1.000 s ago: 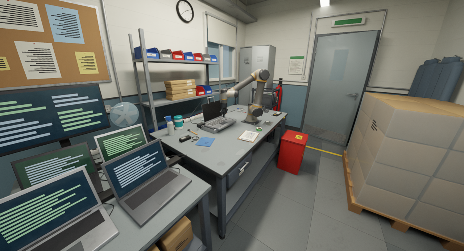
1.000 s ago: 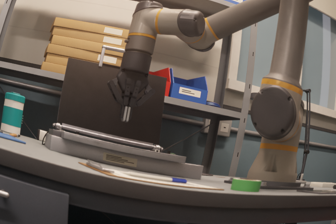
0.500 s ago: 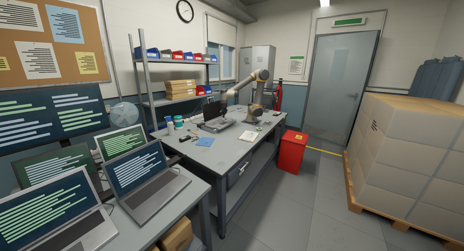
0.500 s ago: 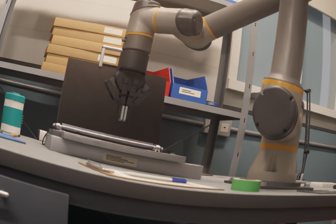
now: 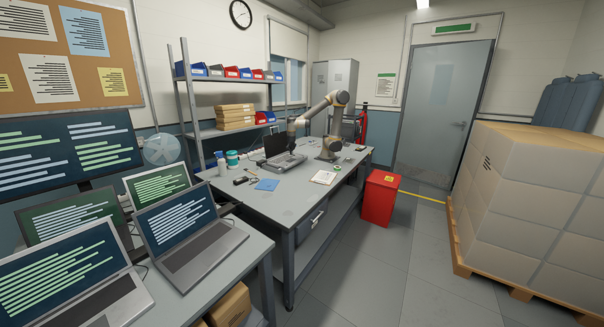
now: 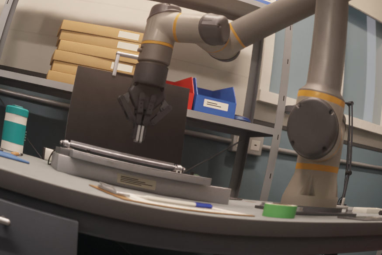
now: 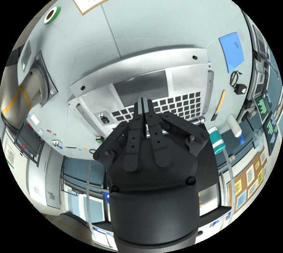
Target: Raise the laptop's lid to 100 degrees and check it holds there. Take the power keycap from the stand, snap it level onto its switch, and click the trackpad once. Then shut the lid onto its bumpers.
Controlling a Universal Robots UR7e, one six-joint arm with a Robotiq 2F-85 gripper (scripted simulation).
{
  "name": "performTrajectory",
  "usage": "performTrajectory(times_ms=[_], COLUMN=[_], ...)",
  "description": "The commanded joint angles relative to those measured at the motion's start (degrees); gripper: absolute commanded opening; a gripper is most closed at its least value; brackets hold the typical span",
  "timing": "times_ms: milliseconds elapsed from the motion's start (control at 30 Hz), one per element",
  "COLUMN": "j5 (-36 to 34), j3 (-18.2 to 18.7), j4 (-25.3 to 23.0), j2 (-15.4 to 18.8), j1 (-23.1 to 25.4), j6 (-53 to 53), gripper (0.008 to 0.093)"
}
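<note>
Part of the laptop's keyboard is hidden behind my fingers in the wrist camera. The laptop sits on a grey fixture plate on the workbench, its dark lid standing a little past upright. The grey trackpad lies in front of the keys. A small dark keycap sits at the deck's corner beside the keyboard. My gripper is closed and empty, pointing straight down a short way above the keyboard's near rows.
Behind the laptop a metal shelf carries flat cardboard boxes and red and blue bins. A clipboard with a pen and a green tape roll lie in front. A teal canister, blue cloth and small tools lie to the left.
</note>
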Motion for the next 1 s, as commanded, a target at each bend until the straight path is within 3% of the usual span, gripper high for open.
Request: performTrajectory(times_ms=[0, 967], j5=[0.0, 0.0], j3=[0.1, 3.4], j4=[-0.2, -8.3], j2=[0.1, 4.8], j1=[0.0, 0.0], j6=[0.0, 0.0], gripper=[0.0080, 0.0080])
